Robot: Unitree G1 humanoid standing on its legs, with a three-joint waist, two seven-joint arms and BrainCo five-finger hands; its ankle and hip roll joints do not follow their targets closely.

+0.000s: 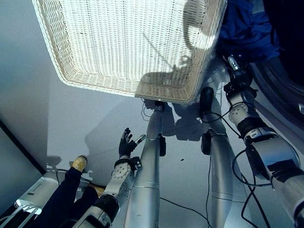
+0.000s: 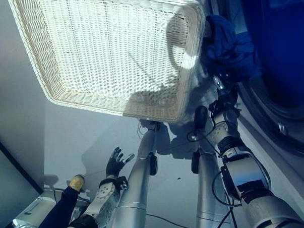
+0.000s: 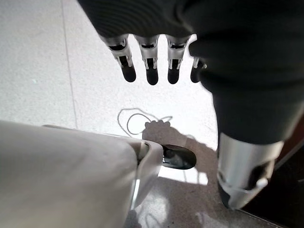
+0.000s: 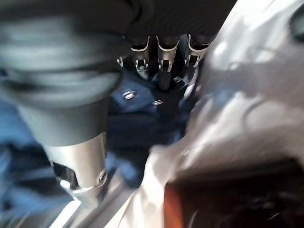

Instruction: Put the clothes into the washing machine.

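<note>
We saw the white wicker basket (image 1: 129, 44) beside the washing machine (image 2: 277, 93). Our right hand (image 1: 234, 65) was open beside the blue garment (image 1: 246, 29) at the machine's opening. Our left hand (image 1: 127, 143) hung low, fingers relaxed.

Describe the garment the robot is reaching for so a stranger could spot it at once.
Start at the big white wicker basket. Just past its right rim, by the washing machine's dark opening, hangs a bunched dark blue garment next to the open right robot hand. It is the one cloth item, deep blue against pale wicker and floor.
</note>
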